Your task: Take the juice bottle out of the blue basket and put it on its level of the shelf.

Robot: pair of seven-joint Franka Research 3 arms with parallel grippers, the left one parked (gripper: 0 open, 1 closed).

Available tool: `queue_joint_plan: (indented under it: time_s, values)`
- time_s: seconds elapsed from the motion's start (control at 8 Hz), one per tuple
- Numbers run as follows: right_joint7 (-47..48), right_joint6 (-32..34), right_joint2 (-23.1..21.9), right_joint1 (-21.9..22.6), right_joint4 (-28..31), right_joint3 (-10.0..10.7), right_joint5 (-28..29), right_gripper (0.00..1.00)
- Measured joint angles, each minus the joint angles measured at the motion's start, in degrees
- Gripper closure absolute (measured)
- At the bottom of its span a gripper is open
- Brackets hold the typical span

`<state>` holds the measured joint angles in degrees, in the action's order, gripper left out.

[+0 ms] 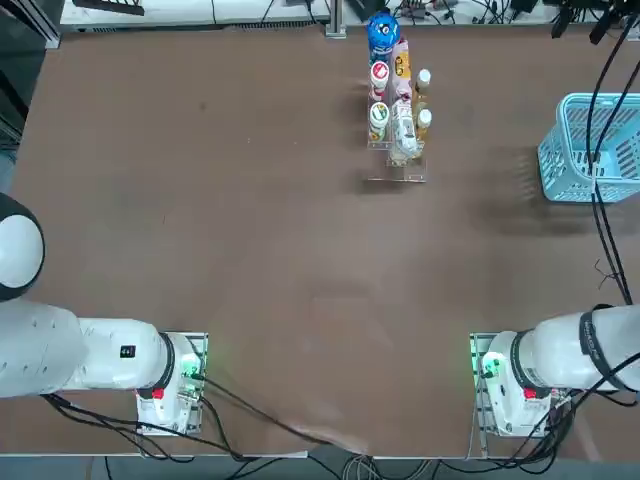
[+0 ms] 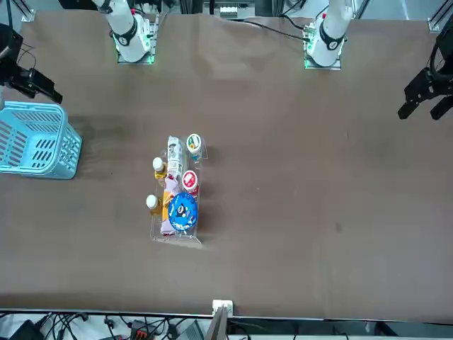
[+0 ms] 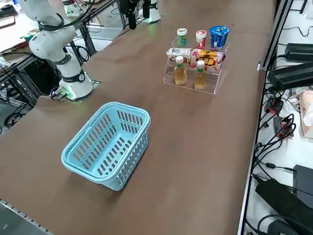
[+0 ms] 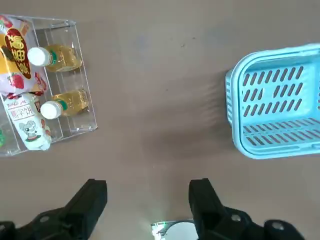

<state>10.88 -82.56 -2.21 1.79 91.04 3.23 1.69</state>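
The blue basket (image 3: 129, 156) looks empty in the right side view, though the far inner corner is partly hidden behind its wall, so take that as likely, not certain. Two matching bottles stand upright side by side on the lowest step of the shelf (image 3: 211, 86). One is the juice bottle (image 3: 180, 71) and the other its twin (image 3: 200, 75), and I cannot tell which of them the task means. The right gripper (image 4: 148, 187) hangs high over bare table (image 3: 195, 147), between shelf and basket, jaws wide apart with nothing between them. By my judgement the placing is done and only the withdrawal is left. To do that well, keep the arm high and travel over open table, not across the rack, because the bottles are tall, narrow and top-heavy on a step barely wider than their bases. A brush from a finger would probably tip one into its neighbour. The shelf sits at the far side of the table, a little right of centre, and the basket lies well apart from it at the right edge. The rack is clear, hard acrylic, stepped and narrow. The bottles are smooth clear plastic holding amber liquid under white caps. Soft printed pouches (image 3: 195, 56) lie on the middle step, and a blue-lidded cup (image 3: 218, 35) stands on the top one. The basket is light-blue moulded plastic with slotted walls and a rolled rim.
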Motion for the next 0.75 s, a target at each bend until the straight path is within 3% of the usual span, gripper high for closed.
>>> queue_joint_plan:
  time_s: [0.75]
  values:
    - [2.26, -0.1, 0.11, 0.01, 0.01, -0.36, -0.46, 0.0]
